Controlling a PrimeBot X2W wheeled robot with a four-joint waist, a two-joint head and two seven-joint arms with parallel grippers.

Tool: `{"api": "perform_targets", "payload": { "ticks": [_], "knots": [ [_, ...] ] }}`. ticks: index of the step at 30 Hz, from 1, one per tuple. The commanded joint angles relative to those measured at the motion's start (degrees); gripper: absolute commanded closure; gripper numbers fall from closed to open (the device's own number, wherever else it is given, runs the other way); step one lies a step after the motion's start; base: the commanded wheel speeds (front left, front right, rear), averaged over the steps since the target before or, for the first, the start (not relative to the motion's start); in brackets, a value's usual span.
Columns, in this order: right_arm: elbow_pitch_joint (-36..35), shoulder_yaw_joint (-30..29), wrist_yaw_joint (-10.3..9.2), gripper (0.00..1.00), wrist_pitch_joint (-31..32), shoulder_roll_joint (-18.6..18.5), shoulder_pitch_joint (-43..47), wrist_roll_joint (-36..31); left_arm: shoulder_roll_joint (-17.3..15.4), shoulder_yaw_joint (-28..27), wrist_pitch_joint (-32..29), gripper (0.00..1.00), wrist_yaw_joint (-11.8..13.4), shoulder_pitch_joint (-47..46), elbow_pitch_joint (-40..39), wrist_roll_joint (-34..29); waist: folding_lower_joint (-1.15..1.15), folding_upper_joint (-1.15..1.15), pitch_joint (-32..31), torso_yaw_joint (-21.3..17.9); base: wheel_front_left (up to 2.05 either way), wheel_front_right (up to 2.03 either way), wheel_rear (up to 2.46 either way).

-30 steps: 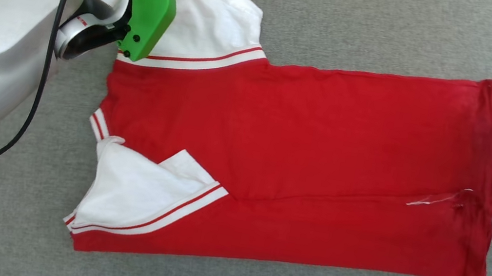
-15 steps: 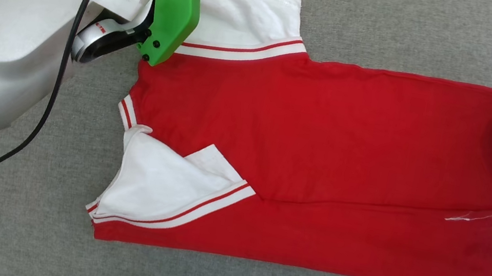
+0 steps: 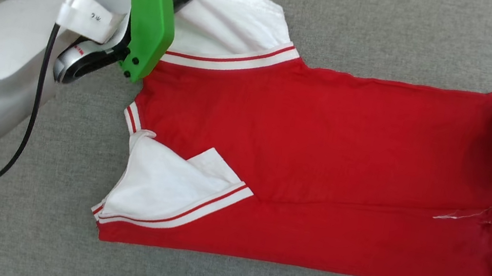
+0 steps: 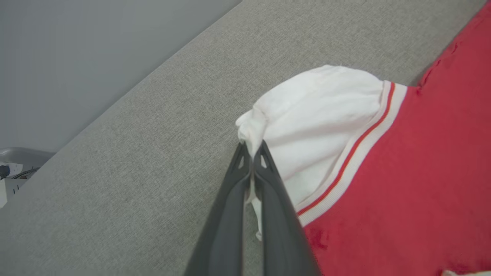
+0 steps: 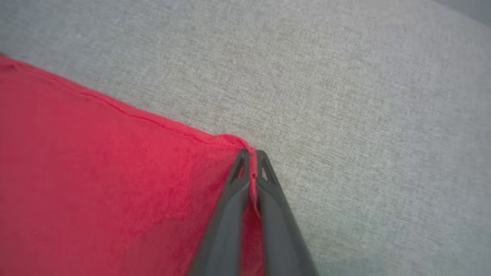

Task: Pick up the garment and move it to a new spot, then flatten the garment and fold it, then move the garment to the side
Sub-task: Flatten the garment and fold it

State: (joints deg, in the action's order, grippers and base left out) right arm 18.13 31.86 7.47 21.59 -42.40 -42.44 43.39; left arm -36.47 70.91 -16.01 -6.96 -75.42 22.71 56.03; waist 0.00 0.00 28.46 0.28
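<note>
Red jersey cloth of the garment (image 3: pixel 324 145) lies spread on the grey table (image 3: pixel 392 23), with the near sleeve (image 3: pixel 164 189) folded in over the body. The left jaws are closed on the rim of the far white sleeve (image 4: pixel 307 115). The right jaws are closed on the far hem corner (image 5: pixel 230 143). Both bites look shallow. Probable faults: a corner slips free if the arms pull apart or lift unevenly; slack cloth between the two holds sags and creases; the folded sleeve drops open as the edge rises.
</note>
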Motion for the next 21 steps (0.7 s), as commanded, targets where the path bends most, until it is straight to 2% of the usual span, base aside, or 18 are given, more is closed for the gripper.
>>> {"api": "perform_targets", "payload": {
  "ticks": [1,6,12,18,19,21],
  "knots": [
    [0.03,-0.25,0.02,1.00,-2.03,0.16,1.21,-0.58,-0.96,-0.08,1.00,1.00,0.68,1.73,-0.64,0.12,0.00,0.00,-3.35,-0.65,0.00,0.00,0.00],
    [-1.44,-1.33,0.02,1.00,-7.71,-0.16,4.65,-1.58,-3.53,0.04,3.30,1.00,2.96,6.81,-4.68,0.90,0.00,0.00,-7.99,-0.36,0.00,0.00,0.00],
    [-3.99,-3.04,0.02,1.00,-10.91,-0.68,11.40,-2.00,-6.78,0.37,5.04,1.00,6.48,13.65,-10.72,2.32,0.00,0.00,-12.56,0.58,0.00,0.00,0.00],
    [-6.52,-5.63,0.02,1.00,-11.74,-1.32,19.10,-2.13,-9.96,1.10,6.13,1.00,10.29,21.31,-16.74,2.73,0.00,0.00,-15.93,1.03,0.00,0.00,0.00],
    [-7.71,-7.22,0.02,1.00,-11.77,-1.41,23.19,-1.70,-10.93,1.43,6.83,1.00,12.12,25.76,-19.30,3.33,0.00,0.00,-17.21,1.27,0.00,0.00,0.00],
    [-8.47,-8.03,0.02,1.00,-11.70,-1.24,26.00,-1.45,-11.08,1.63,7.11,1.00,12.81,28.66,-20.15,3.84,0.00,0.00,-17.73,1.41,0.00,0.00,0.00]
  ]
}}
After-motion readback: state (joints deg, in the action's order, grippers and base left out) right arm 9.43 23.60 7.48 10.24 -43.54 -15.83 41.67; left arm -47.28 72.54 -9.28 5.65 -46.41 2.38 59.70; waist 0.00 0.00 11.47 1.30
